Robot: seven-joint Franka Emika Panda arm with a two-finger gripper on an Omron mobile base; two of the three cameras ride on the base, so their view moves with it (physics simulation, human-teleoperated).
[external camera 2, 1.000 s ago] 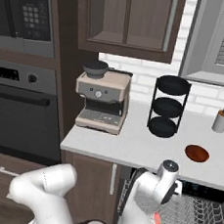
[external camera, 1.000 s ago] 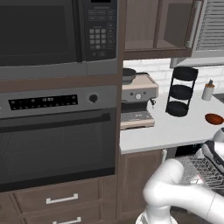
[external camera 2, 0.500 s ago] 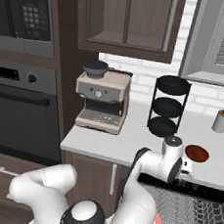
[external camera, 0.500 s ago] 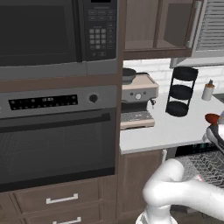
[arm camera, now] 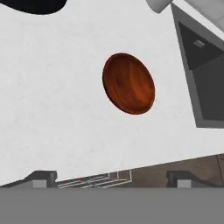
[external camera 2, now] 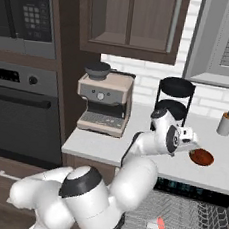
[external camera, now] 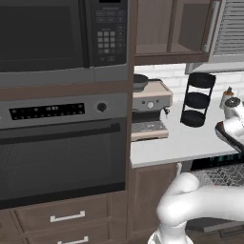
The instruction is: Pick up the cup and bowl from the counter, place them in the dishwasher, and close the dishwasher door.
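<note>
The reddish-brown bowl point(arm camera: 129, 83) lies alone on the pale counter point(arm camera: 52, 87), straight ahead of my gripper point(arm camera: 110, 179). Its two fingertips point(arm camera: 41, 177) stand wide apart with nothing between them, so it is open. From the right base view, the gripper point(external camera 2: 192, 145) hovers just left of and slightly above the bowl point(external camera 2: 201, 156), not touching it. Below the counter edge the dishwasher stands open with its grey wire rack point(external camera 2: 195, 221) pulled out. A small white and red cup point(external camera 2: 155, 225) lies in that rack. In the left base view my hand point(external camera: 232, 135) sits at the right edge.
A black three-tier rack point(external camera 2: 173, 100) and an espresso machine point(external camera 2: 103, 102) stand at the back of the counter point(external camera 2: 98, 145). A small bottle point(external camera 2: 226, 121) is at the far right. A sink point(arm camera: 205, 87) borders the bowl's right side. The oven point(external camera: 62, 152) fills the left.
My arm has swung up from the dishwasher rack to above the counter, bringing the open gripper close to the bowl. The bowl has not moved.
</note>
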